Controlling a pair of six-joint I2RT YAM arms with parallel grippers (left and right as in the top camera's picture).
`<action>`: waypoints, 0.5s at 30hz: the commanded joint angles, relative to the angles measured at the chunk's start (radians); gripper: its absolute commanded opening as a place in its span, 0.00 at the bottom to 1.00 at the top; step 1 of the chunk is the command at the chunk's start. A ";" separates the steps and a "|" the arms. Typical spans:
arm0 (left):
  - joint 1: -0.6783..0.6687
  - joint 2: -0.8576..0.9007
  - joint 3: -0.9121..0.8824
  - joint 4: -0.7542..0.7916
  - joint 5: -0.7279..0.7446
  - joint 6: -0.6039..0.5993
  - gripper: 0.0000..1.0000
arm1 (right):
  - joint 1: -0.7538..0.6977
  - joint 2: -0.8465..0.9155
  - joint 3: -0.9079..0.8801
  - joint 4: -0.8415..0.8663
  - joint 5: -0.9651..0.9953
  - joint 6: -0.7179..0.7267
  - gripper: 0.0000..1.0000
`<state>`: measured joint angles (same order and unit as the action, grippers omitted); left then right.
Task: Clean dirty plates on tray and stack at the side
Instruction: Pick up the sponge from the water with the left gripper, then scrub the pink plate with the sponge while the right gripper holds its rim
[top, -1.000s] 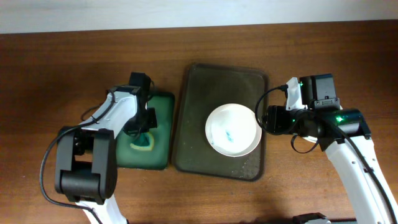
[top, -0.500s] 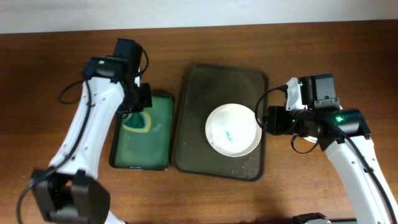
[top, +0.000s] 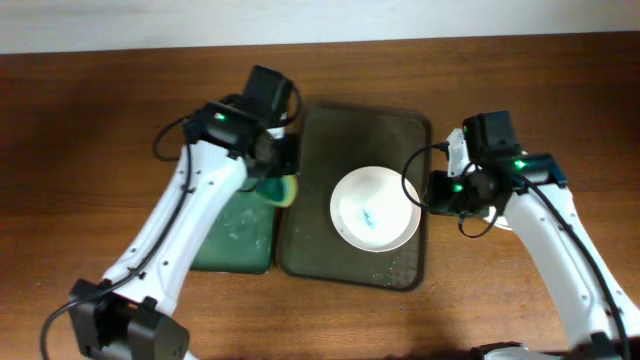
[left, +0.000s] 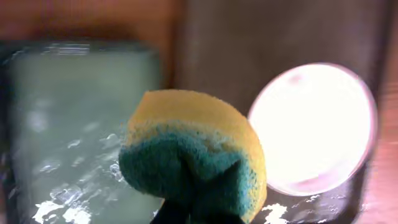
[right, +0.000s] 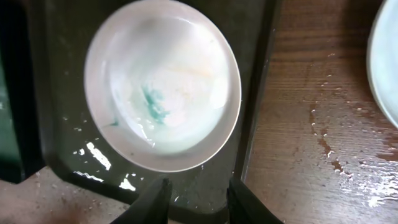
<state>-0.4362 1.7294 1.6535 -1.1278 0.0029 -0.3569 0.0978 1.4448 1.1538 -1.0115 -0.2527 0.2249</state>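
One dirty plate, white with a teal smear at its centre, lies on the right half of the dark olive-brown tray. It also shows in the right wrist view and, overexposed, in the left wrist view. My left gripper is shut on a yellow and green sponge, held above the tray's left rim. My right gripper is open and empty, well above the tray's right rim, just beside the plate. The edge of another white plate lies on the table to the right.
A smaller green tray with wet patches lies left of the brown tray; it also shows in the left wrist view. Water drops and smears mark the wooden table right of the tray.
My left gripper has lifted the sponge off the green tray and carried it right, to the brown tray's left rim. My right arm has shifted slightly but stays beside the plate.
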 joint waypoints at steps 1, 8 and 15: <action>-0.085 0.115 0.015 0.066 0.154 -0.047 0.00 | -0.008 0.095 0.006 0.005 -0.005 -0.010 0.31; -0.194 0.417 0.015 0.134 0.342 -0.045 0.00 | -0.010 0.435 0.006 0.202 -0.008 -0.078 0.31; -0.224 0.447 0.019 0.177 0.299 -0.031 0.00 | 0.014 0.442 -0.006 0.241 -0.081 -0.090 0.18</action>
<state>-0.6598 2.1723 1.6569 -0.9619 0.3077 -0.4007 0.1001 1.8854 1.1549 -0.7547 -0.2981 0.1486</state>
